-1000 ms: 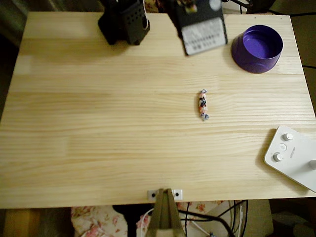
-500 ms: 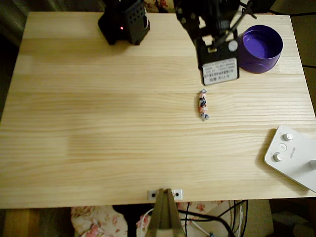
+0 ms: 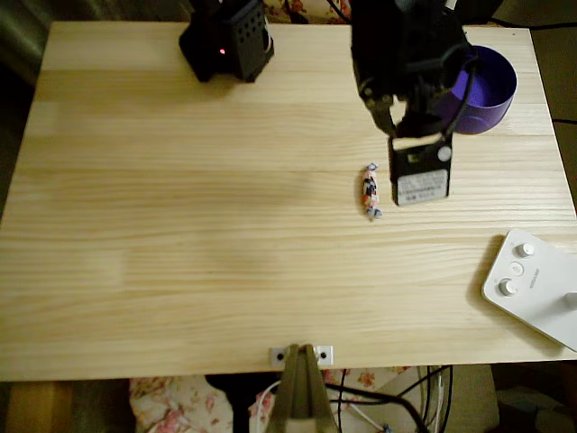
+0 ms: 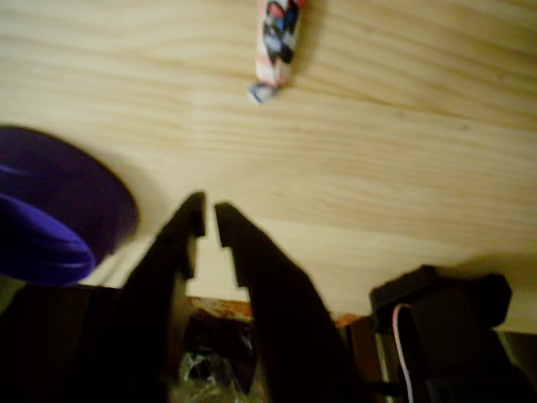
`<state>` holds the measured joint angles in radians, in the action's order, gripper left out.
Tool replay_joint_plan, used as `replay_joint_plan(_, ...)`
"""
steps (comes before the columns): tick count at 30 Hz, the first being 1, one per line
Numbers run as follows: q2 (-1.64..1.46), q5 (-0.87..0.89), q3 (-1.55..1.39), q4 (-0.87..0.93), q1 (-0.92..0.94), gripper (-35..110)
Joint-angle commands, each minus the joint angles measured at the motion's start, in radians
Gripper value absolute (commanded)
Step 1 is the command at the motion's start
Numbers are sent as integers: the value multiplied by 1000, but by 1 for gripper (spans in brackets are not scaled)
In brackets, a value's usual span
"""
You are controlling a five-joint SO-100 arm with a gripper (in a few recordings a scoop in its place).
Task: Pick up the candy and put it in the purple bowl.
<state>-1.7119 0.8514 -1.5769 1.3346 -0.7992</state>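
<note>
On the table [image 3: 180, 225] the candy [image 3: 370, 191] lay alone near the middle, just left of the arm's labelled black block in the overhead view. Wrist view showed the hand [image 4: 210, 220] nearly closed, holding nothing, with the purple bowl [image 3: 491, 81] beside it.

wooden table [image 3: 180, 225], candy [image 3: 370, 191], purple bowl [image 3: 491, 77], white device [image 3: 536, 289]

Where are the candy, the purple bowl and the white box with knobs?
candy [image 3: 370, 191], overhead view, middle of the wrapper.
purple bowl [image 3: 499, 83], overhead view, bare inner floor right of the arm.
white box with knobs [image 3: 539, 290], overhead view, flat top near its middle.
</note>
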Motion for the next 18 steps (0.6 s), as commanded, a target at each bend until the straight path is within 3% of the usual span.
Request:
replay_joint_plan(1,28,12,130,-21,-15,0)
replay_joint_plan(9,124,14,158,-49,-29,3)
replay_joint_plan(18,173,-23,71,-100,-15,17)
